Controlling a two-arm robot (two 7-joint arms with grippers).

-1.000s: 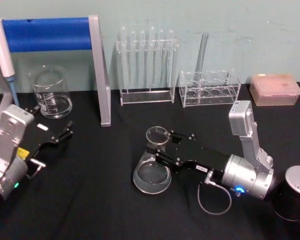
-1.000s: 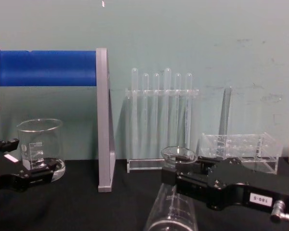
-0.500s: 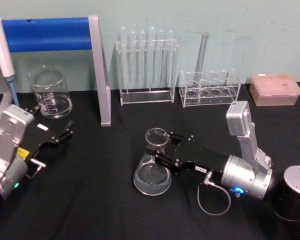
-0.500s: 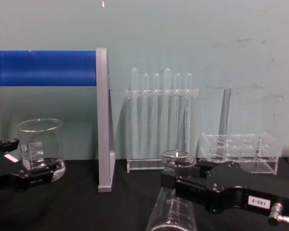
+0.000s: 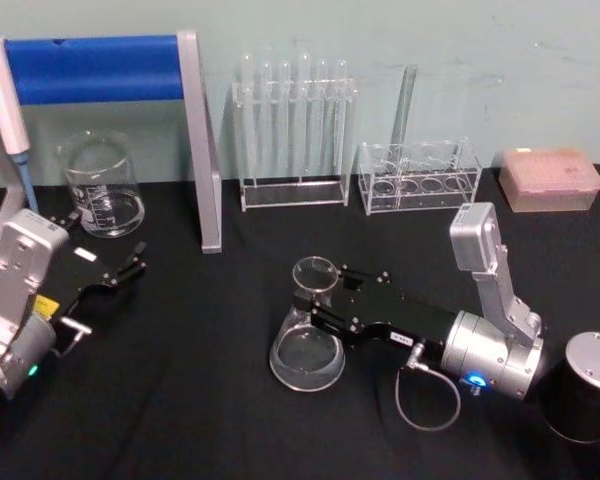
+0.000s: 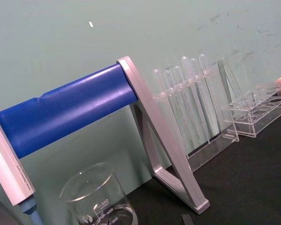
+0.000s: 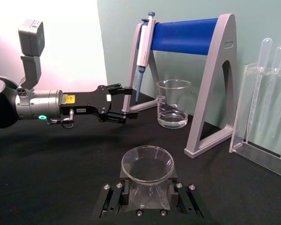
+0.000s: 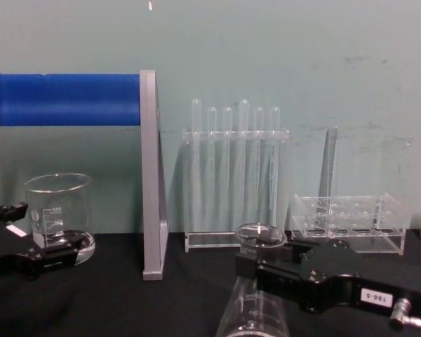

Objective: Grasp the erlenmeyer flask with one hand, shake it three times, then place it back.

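Fingers of the right gripper (image 5: 316, 308) are clamped on the neck of the erlenmeyer flask (image 5: 305, 355), which is held near the middle of the black table (image 5: 200, 400) — its wide base seems to rest on the surface, though contact cannot be confirmed. By the table's left edge the left gripper (image 5: 133, 264) is parked, jaws apart, near the beaker (image 5: 102, 190).

— Item one: what is the table (image 5: 200, 400) carrying?
— Along its back edge, from left to right, are standing: a glass beaker (image 5: 102, 190), a blue-barred stand (image 5: 205, 150), a rack of test tubes (image 5: 292, 140), a low clear rack (image 5: 420, 178), a pink box (image 5: 550, 180). A black joint of the right arm is showing front right.
— Middle?
— An erlenmeyer flask (image 5: 306, 345), with the right claw (image 5: 317, 303) clamping its neck. I cannot tell whether the base is touching.
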